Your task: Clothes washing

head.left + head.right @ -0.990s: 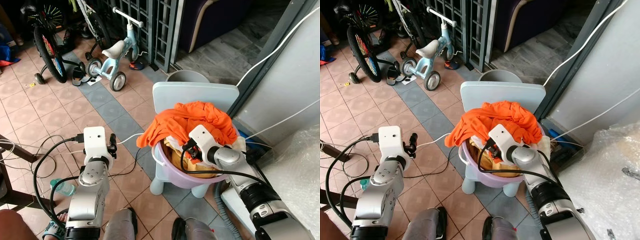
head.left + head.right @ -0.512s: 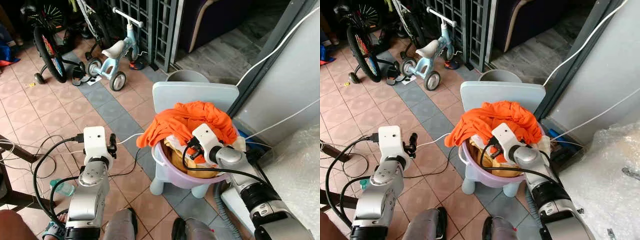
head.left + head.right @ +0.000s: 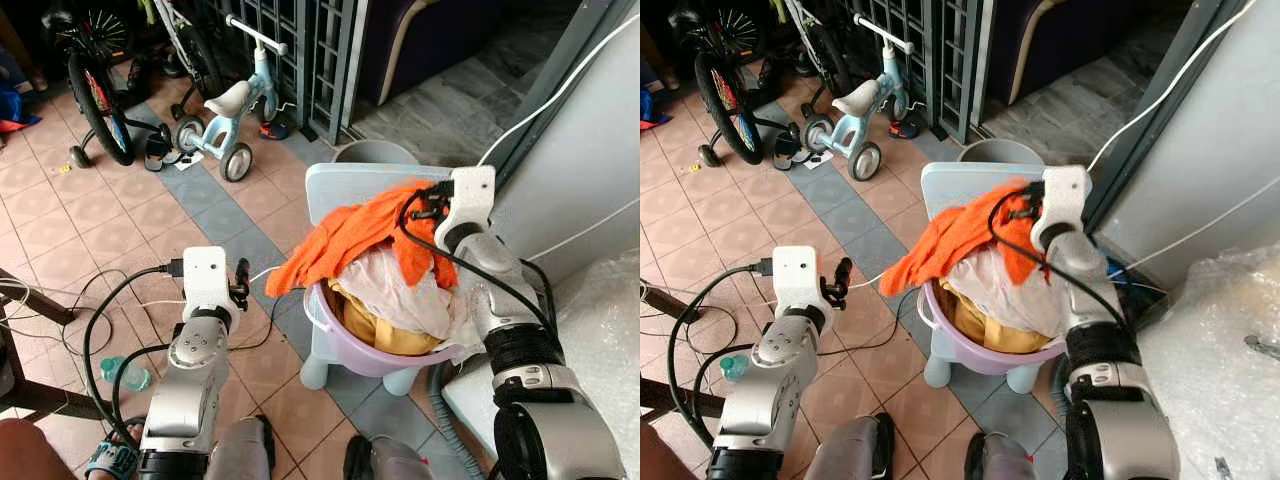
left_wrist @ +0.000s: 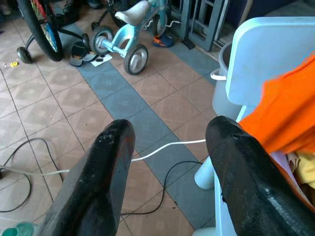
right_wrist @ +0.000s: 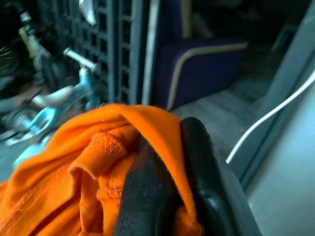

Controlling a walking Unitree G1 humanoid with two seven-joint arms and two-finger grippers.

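1. Above the lilac basin [image 3: 330, 325], the right gripper [image 5: 167, 196] holds an orange garment [image 3: 345, 240] raised, its fingers [image 5: 206, 187] clamped on a bunched fold of the cloth.
2. The garment stretches as a long drape from the gripper down toward the robot's left, its loose end hanging over the basin's rim.
3. It is bright orange, creased, with a stitched hem showing.
4. Pale [image 3: 395, 285] and yellow [image 3: 375, 330] clothes fill the basin, which sits on a light blue chair [image 3: 350, 185].
5. The left gripper [image 4: 170, 147] hovers beside the chair over the tiled floor [image 3: 120, 225], fingers apart.

right gripper [image 5: 167, 196] raised with fingers clamped together; left gripper [image 4: 167, 162] low, fingers spread.
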